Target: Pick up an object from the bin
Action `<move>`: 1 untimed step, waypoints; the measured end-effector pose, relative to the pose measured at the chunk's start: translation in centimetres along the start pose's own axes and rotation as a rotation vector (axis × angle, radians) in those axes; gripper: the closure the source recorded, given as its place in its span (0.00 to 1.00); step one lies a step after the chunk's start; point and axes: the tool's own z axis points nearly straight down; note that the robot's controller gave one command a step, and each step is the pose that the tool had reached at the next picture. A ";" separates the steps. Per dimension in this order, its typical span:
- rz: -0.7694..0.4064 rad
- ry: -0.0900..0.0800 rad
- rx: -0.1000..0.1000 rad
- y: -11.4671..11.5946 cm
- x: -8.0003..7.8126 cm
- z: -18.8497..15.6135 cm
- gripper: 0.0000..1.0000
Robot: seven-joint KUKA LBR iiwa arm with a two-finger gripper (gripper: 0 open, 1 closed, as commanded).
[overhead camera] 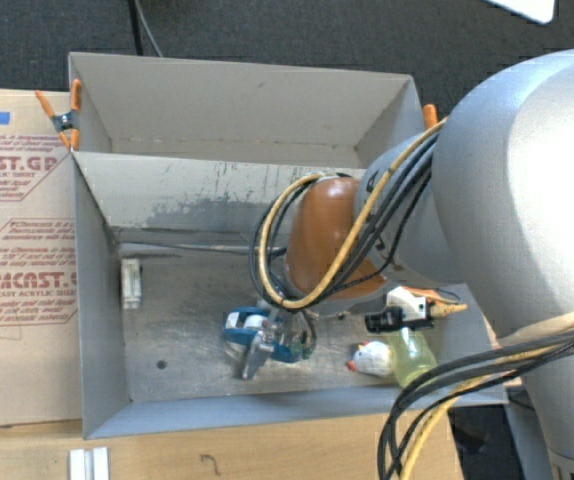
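My gripper (293, 336) is low in the bin's front middle, under the arm's orange cover. Right at its tip, on its left side, lies a blue and white thing (244, 325) with a grey piece (251, 364) sticking out toward the front. The gripper touches or overlaps this thing's right end, and the contact itself is hidden. A white lump with a red spot (371, 359) lies to the gripper's right, beside a pale yellow-green thing (413, 355).
A black and white thing with an orange tip (408, 310) lies at the right, partly under the arm. A small pale block (130, 282) sits alone by the left wall. The arm and its cables cover the bin's right side.
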 end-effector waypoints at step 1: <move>0.000 0.000 0.000 0.0 0.0 0.0 1.00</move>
